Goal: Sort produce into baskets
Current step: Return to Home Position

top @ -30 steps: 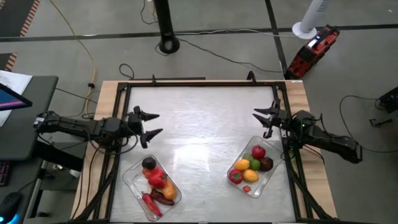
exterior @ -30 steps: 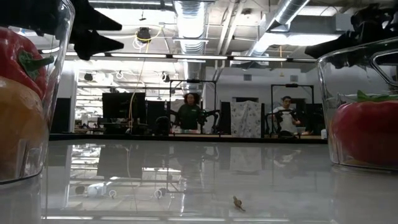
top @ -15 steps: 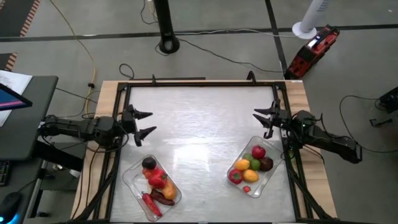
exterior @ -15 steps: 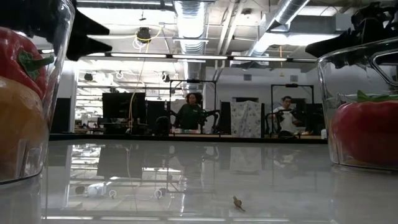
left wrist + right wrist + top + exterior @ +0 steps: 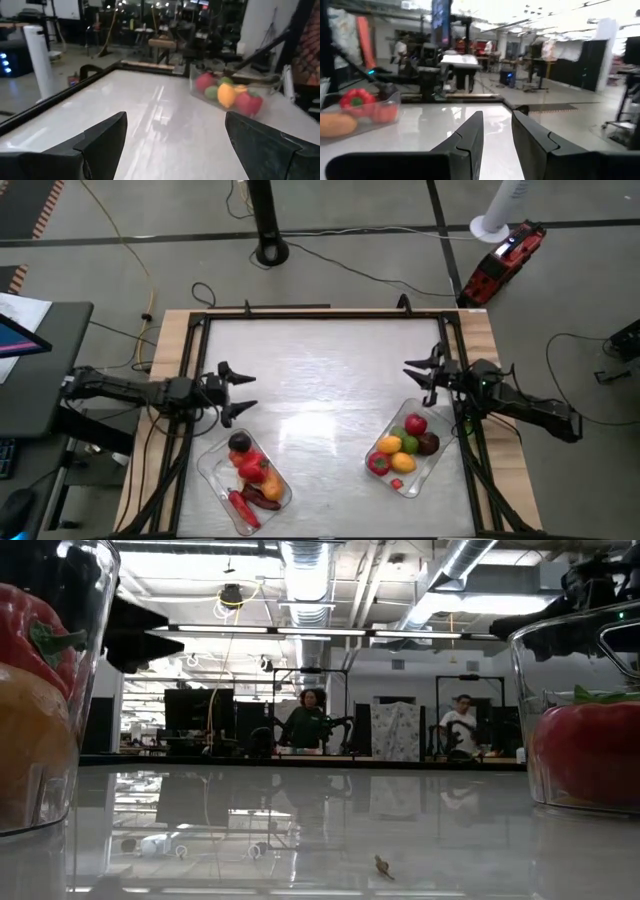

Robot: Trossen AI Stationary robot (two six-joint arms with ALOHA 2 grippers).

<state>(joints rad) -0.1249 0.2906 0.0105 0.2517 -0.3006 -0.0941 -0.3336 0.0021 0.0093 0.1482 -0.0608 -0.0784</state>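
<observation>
Two clear baskets stand on the white table. The left basket (image 5: 243, 471) holds red tomatoes, a chilli, an orange piece and a dark piece. The right basket (image 5: 406, 446) holds red, orange, yellow, green and dark purple pieces. My left gripper (image 5: 250, 391) is open and empty above the table, just beyond the left basket's far end. My right gripper (image 5: 415, 377) is partly shut and empty above the table, beyond the right basket's far end. The left wrist view shows the right basket (image 5: 226, 93); the right wrist view shows the left basket (image 5: 362, 111).
Bare white tabletop (image 5: 325, 390) lies between the two baskets and out to the far edge. A dark frame rail (image 5: 320, 313) runs round the table. A small scrap (image 5: 381, 864) lies on the table near the front. People stand in the room beyond the table.
My left gripper has drawn back toward the table's left edge, then shifted a little toward the near edge and the left basket, staying open and empty. The baskets and produce have kept still.
</observation>
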